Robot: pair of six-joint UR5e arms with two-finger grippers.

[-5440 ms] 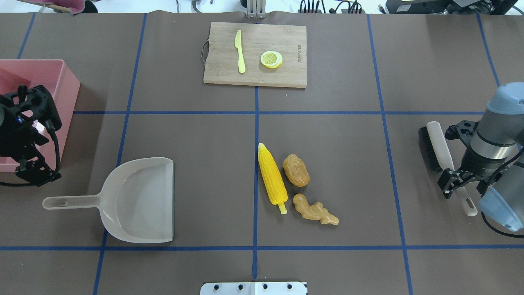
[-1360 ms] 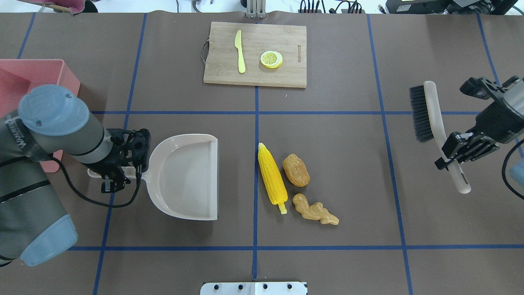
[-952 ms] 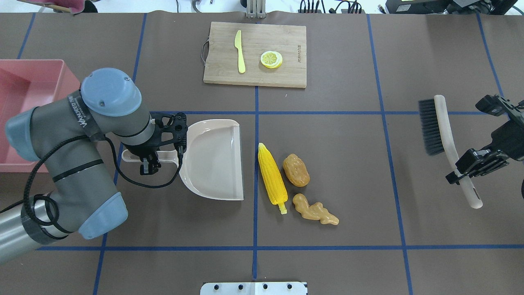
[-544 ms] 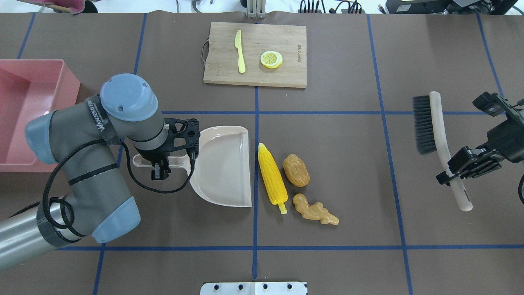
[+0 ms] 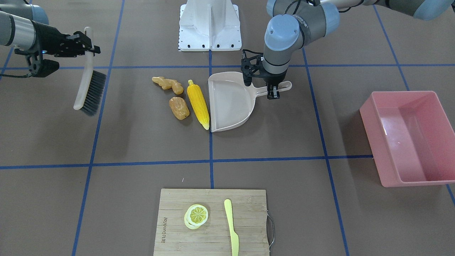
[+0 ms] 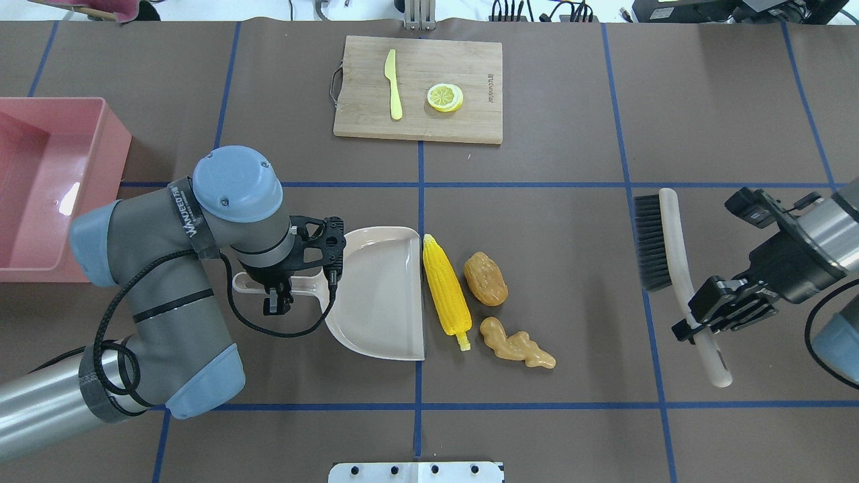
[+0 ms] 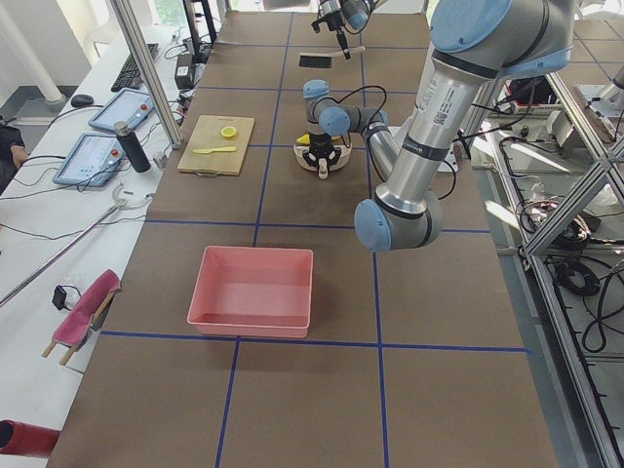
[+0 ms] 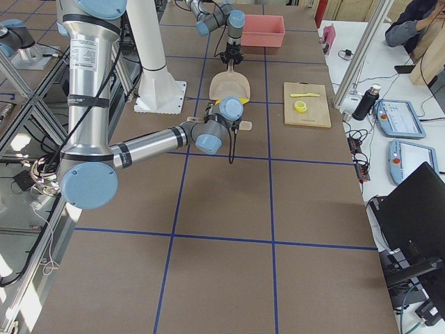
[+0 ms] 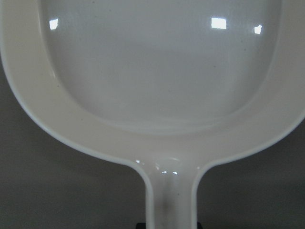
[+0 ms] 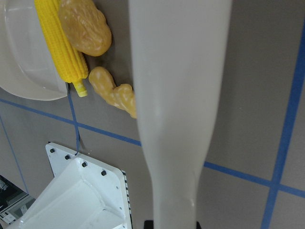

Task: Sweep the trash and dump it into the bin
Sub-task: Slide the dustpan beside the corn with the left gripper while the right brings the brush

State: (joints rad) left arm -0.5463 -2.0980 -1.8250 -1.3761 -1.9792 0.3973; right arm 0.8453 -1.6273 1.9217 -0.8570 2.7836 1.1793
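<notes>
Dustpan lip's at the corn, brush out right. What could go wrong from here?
Ginger root lies by the dustpan lip's end; a sweep may push it past.
Right pincer holds the brush far from the bristles; it may twist.
Corn cob at the lip could roll.

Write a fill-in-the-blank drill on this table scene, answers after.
1. The left tool grips the handle of the ____.
2. The right tool holds a ____ by its handle.
3. The long yellow food beside the potato is a ____.
4. The lemon slice and knife lie on the ____.
Missing words: dustpan; brush; corn cob; cutting board.
</notes>
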